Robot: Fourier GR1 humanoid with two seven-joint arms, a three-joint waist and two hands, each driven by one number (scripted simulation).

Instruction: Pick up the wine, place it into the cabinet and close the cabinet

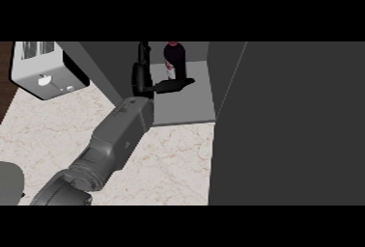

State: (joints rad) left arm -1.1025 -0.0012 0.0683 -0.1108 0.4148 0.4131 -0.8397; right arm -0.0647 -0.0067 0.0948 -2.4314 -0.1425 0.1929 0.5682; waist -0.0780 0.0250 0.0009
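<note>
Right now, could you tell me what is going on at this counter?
The robot has one arm reaching into the open cabinet, and its hand is beside the wine bottle, which stands upright on the cabinet floor. The fingers are straight and the thumb points toward the bottle, apparently not curled round it. The cabinet door is still open at the right. A toaster sits on the marble counter at the left.

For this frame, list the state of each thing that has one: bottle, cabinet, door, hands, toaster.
wine bottle: upright on the cabinet shelf, at the back.
cabinet: open, shelf visible.
cabinet door: swung open, not closed yet.
left hand: fingers straight and open, thumb out toward the bottle; contact unclear.
right hand: not in view.
toaster: standing on the counter, left of the cabinet, untouched.
</note>
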